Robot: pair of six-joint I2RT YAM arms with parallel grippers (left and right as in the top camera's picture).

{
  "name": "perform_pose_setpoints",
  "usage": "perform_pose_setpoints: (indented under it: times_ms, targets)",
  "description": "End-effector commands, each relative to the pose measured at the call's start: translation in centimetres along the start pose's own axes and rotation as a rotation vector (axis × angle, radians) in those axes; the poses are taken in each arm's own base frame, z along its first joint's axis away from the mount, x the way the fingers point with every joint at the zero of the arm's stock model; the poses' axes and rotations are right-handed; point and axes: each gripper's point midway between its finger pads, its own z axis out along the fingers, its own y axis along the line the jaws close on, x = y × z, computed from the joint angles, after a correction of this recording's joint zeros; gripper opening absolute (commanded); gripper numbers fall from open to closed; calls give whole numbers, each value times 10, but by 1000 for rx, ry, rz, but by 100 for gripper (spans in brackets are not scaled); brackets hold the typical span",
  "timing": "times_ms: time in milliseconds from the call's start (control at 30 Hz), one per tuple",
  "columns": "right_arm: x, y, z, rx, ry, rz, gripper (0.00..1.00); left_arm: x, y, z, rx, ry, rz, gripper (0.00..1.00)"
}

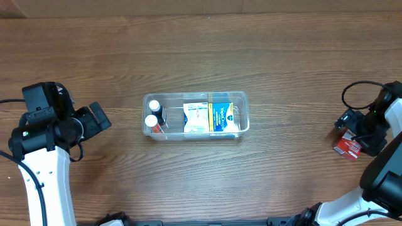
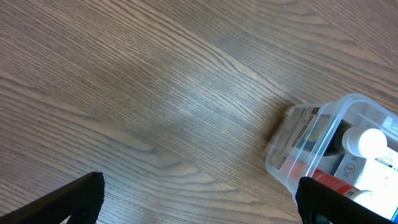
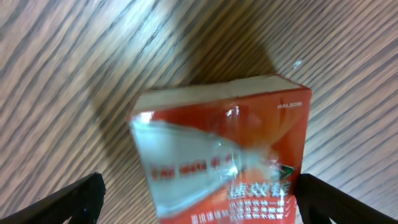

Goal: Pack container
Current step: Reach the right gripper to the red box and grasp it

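The clear container (image 1: 242, 100) sits mid-table. It holds two white-capped bottles (image 1: 152, 114), a white box (image 1: 195, 117) and a blue and yellow box (image 1: 222, 117). My left gripper (image 1: 100, 119) is open and empty, a short way left of the container. In the left wrist view its fingers (image 2: 199, 202) are spread over bare wood, with the container's corner (image 2: 292, 155) at the right. My right gripper (image 1: 353, 138) is at the far right, open, over a red box (image 1: 346, 148). In the right wrist view the fingers (image 3: 208, 202) straddle the red box (image 3: 236, 124), with a gap on the left side.
The table is brown wood (image 1: 207, 50). A black cable (image 1: 352, 94) loops by the right arm. The left arm's white link (image 1: 47, 169) runs down the left side.
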Motion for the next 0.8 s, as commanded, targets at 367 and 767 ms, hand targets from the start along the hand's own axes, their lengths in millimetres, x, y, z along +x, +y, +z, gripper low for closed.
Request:
perform_pose_setpoints:
  times_ms: [367, 767]
  targets:
    - [-5, 4, 2, -21, -3, -17, 100, -1, -1, 0, 10, -1, 20, 100]
    - [8, 2, 28, -25, 4, -16, 100, 0, -1, 0, 9, 2, 20, 100]
